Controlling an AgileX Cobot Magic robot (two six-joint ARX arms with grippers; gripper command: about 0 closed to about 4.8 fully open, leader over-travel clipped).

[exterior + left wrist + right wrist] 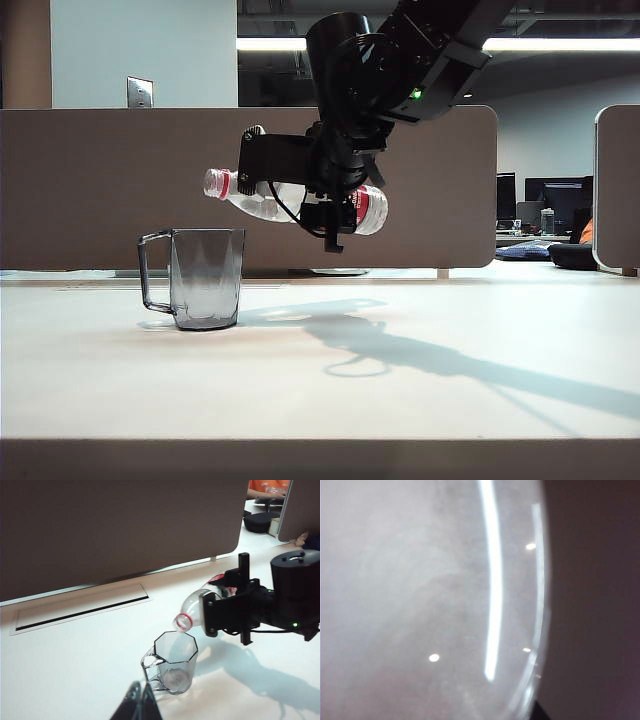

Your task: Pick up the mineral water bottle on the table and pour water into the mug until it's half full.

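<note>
Mineral water bottle [262, 198] hangs nearly level in the upper middle of the exterior view, high above the white surface [400, 400], its red-ringed open mouth pointing left and slightly up, over the mug's opening. The right claw [330, 205] is clamped around the bottle's body near the label, the dark arm coming down from the upper right. Below it, left of centre, the smoky-grey mug [205, 278] stands upright on the surface, handle to the left; whether any water is in it cannot be told. The left claw [140, 702] shows at the bottom edge of the left wrist view, its tips together, holding nothing.
</note>
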